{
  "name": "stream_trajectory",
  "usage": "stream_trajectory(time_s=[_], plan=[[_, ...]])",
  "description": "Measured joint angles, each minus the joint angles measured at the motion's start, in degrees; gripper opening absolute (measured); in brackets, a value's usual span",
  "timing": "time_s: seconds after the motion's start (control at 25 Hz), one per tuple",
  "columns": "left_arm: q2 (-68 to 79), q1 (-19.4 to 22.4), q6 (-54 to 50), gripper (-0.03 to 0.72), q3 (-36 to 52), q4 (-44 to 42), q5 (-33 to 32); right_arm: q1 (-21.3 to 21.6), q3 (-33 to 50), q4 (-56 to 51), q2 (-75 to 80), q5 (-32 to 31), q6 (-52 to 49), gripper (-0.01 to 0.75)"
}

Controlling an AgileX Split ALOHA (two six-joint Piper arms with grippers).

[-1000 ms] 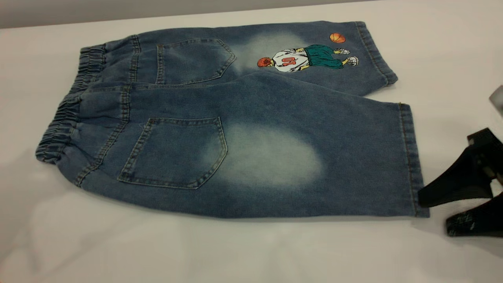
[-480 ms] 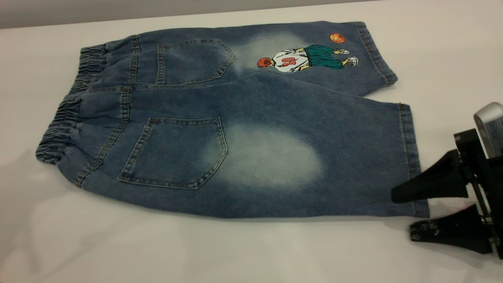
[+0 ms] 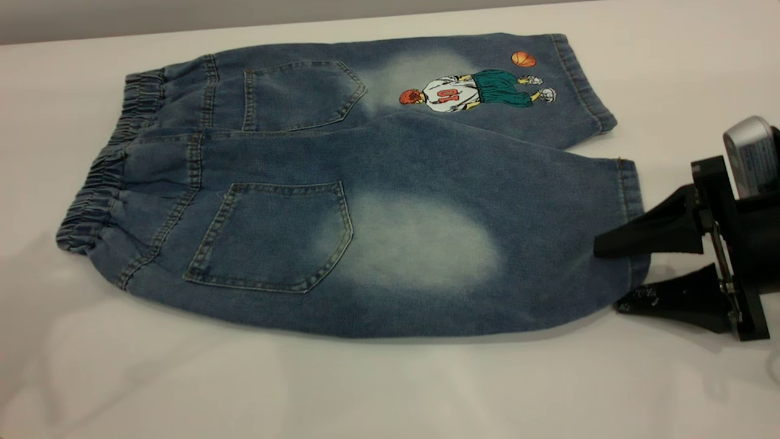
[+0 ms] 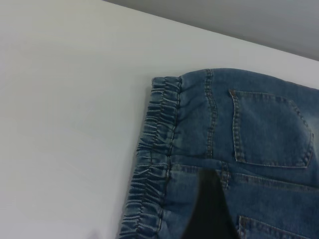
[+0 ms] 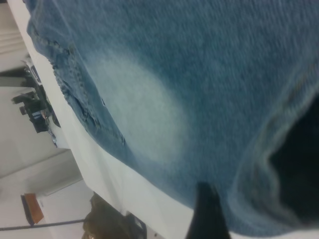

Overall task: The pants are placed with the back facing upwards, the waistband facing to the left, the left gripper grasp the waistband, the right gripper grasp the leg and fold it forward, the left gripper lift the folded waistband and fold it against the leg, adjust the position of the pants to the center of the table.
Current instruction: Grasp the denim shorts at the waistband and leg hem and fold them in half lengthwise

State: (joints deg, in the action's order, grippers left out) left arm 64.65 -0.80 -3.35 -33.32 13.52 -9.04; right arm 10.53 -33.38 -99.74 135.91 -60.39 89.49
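The pants (image 3: 396, 158) lie flat on the white table (image 3: 365, 390), back pockets up, with the ruched waistband (image 3: 100, 189) at the left. My right gripper (image 3: 609, 277) is open at the hem of the near leg (image 3: 426, 244). Its upper finger (image 3: 652, 235) lies over the denim, and the lower finger (image 3: 670, 299) rests on the table at the hem's corner. In the right wrist view the leg's denim fills much of the frame ahead of the right gripper (image 5: 249, 199). My left gripper (image 4: 209, 204) hovers over the denim just inside the waistband (image 4: 154, 149). It is outside the exterior view.
The embroidered leg (image 3: 475, 91) lies at the far side, close to the table's back edge (image 3: 244, 18). Bare table surrounds the pants at the front and left. Dark equipment (image 5: 35, 107) stands beyond the table in the right wrist view.
My right gripper has moved left and away from the front edge onto the near leg's hem. The hem corner has been pushed inward and bunched. The rest of the pants has not moved.
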Motion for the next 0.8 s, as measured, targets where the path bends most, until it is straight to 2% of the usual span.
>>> stream_trajectory(time_s=[0.36,0.64,0.8], plan=[[0.0,0.0,0.0,0.47,0.0,0.0,0.0,0.1,-2.7,-0.8,0.0,-0.2,0.7,0.423],[0.0,0.0,0.0,0.47,0.0,0.0,0.0,0.1,-2.6,-0.8,0.2,-3.4,0.8,0.422],[0.0,0.0,0.0,0.47,0.0,0.0,0.0,0.1,-2.5,1.5,0.3,-6.0,0.7,0.373]])
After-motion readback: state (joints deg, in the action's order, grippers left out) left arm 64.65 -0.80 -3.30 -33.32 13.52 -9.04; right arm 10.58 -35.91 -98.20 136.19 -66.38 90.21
